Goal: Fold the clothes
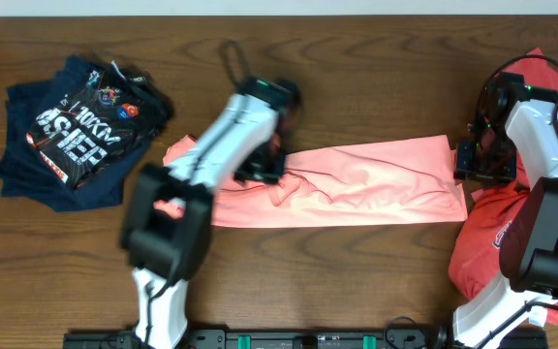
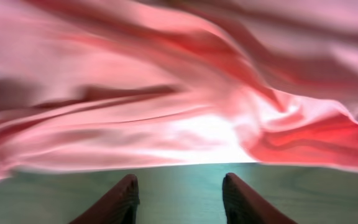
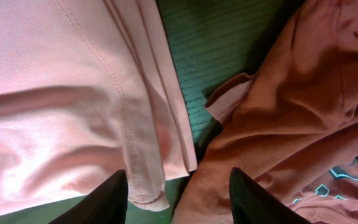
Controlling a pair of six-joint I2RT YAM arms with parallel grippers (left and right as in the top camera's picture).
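Salmon-pink shirt [image 1: 366,184] lies banded along the desk [image 1: 356,58]; left gripper [image 2: 179,182] mid-cloth, right gripper [image 3: 178,175] at the hem; both apart, empty, likely set to fold crosswise.

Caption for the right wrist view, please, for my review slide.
Right gripper, jaws apart, above the hem corner of the salmon-pink shirt, with the coral-red shirt beside it on the table.

The left fingers [image 2: 118,202] and right fingers [image 3: 104,202] stand parted.
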